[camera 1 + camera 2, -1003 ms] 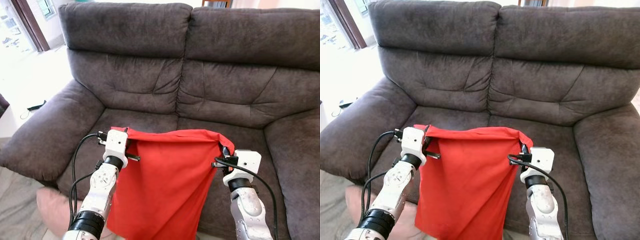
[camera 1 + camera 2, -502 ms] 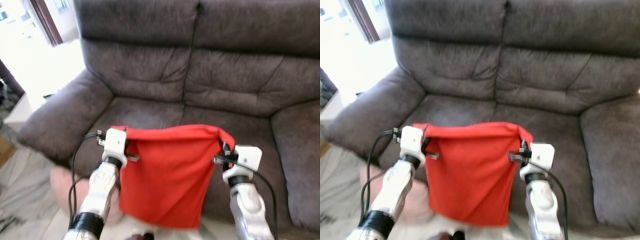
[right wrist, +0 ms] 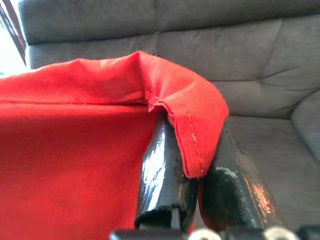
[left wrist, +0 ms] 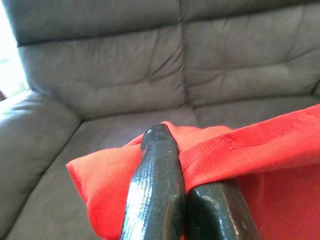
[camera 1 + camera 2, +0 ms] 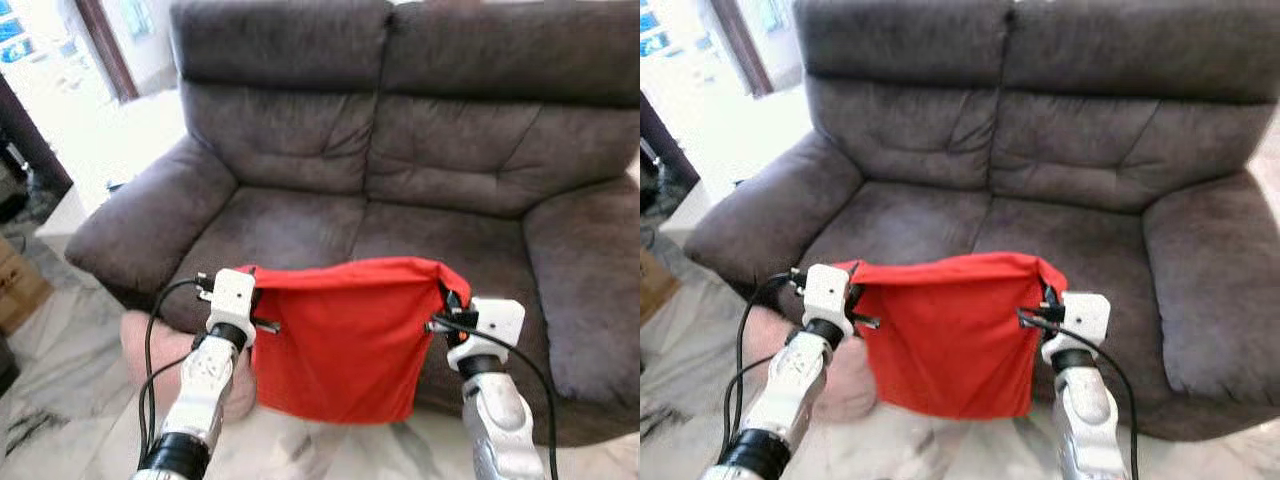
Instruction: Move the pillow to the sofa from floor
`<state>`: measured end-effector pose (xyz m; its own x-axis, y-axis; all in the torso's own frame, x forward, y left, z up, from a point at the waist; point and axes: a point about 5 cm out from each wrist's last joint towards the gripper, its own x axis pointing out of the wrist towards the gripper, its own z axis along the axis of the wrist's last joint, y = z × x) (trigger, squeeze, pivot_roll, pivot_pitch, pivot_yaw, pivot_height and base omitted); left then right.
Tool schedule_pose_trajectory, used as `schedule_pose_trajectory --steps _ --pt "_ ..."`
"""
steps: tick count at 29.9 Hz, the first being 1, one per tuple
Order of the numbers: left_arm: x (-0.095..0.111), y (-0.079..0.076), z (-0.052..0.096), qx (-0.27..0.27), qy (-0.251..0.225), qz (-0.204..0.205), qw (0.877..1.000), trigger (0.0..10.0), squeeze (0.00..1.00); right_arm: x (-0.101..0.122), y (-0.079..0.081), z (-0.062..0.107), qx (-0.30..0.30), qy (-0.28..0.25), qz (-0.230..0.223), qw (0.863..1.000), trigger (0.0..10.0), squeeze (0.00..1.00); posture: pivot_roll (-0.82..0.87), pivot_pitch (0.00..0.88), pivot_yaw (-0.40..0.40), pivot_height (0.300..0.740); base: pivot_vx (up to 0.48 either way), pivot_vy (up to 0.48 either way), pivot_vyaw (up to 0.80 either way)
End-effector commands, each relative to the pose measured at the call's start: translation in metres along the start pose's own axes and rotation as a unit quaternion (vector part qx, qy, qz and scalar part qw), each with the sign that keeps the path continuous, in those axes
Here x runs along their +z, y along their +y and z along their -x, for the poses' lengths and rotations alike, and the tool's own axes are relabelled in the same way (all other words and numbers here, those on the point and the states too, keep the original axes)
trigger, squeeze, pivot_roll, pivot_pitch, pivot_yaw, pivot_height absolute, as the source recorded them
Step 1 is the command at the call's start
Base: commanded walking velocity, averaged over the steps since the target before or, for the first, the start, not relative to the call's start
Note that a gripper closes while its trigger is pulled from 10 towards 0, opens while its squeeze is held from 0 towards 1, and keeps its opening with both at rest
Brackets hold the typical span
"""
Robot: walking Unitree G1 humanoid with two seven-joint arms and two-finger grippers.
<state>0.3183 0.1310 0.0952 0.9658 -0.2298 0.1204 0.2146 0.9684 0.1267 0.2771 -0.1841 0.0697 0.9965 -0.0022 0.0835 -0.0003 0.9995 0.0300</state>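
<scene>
Here, in the left eye view, a red cloth (image 5: 340, 340) hangs flat between the two arms, in the air in front of the dark grey sofa (image 5: 400, 150). The left gripper (image 5: 252, 290) pinches the cloth's top left corner and the right gripper (image 5: 447, 296) pinches its top right corner, so the upper edge is stretched almost level between them. The lower edge of the cloth hangs just above the marble floor (image 5: 70, 380), near the front of the sofa seat. A pink cushion (image 5: 150, 350) lies on the floor at the left, beside the sofa's left armrest and partly behind the left arm. A cardboard box (image 5: 18, 285) stands at the far left edge.

In the right eye view the same scene is shown: the cloth is in front of the seat, not yet resting on it.

In the left wrist view, the two black fingers (image 4: 155, 190) are pressed together on a fold of red fabric, with the sofa backrest behind.

In the right wrist view, the fingers (image 3: 162, 175) are closed on the cloth's hemmed corner, which folds over between them; its stitched seam is visible.
</scene>
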Motion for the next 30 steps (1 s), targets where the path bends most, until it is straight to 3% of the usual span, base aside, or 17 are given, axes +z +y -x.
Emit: schedule_pose_trajectory --steps 1,7,12,21,30 --pt "0.0099 0.0097 -0.0023 0.015 -0.026 -0.002 1.000 10.0 0.00 0.0142 -0.0018 -0.0061 -0.010 -0.037 -0.007 0.999 10.0 0.00 -0.03 0.059 0.030 0.740 0.000 0.000 0.00" --pt "0.0097 0.0096 -0.0022 0.014 -0.026 -0.003 1.000 10.0 0.00 0.0141 -0.0018 -0.0059 -0.011 -0.038 -0.008 0.999 10.0 0.00 -0.03 0.055 0.031 0.740 0.000 0.000 0.00" --pt "0.0085 0.0093 -0.0015 0.013 -0.025 -0.004 1.000 10.0 0.00 0.0134 -0.0015 -0.0060 -0.010 -0.037 -0.006 0.999 10.0 0.00 -0.05 0.009 0.038 0.740 0.000 0.000 -0.80" --pt "0.0060 0.0128 -0.0005 0.016 -0.019 -0.009 1.000 10.0 0.00 0.0130 -0.0031 -0.0047 -0.013 -0.039 -0.004 0.999 10.0 0.00 -0.06 0.000 0.042 0.740 0.000 0.000 -0.80" --pt "0.0047 0.0118 0.0015 0.013 -0.020 -0.017 1.000 10.0 0.00 0.0141 -0.0006 -0.0063 -0.009 -0.043 -0.007 0.999 10.0 0.00 -0.05 0.000 0.035 0.740 0.000 -0.079 -0.16"
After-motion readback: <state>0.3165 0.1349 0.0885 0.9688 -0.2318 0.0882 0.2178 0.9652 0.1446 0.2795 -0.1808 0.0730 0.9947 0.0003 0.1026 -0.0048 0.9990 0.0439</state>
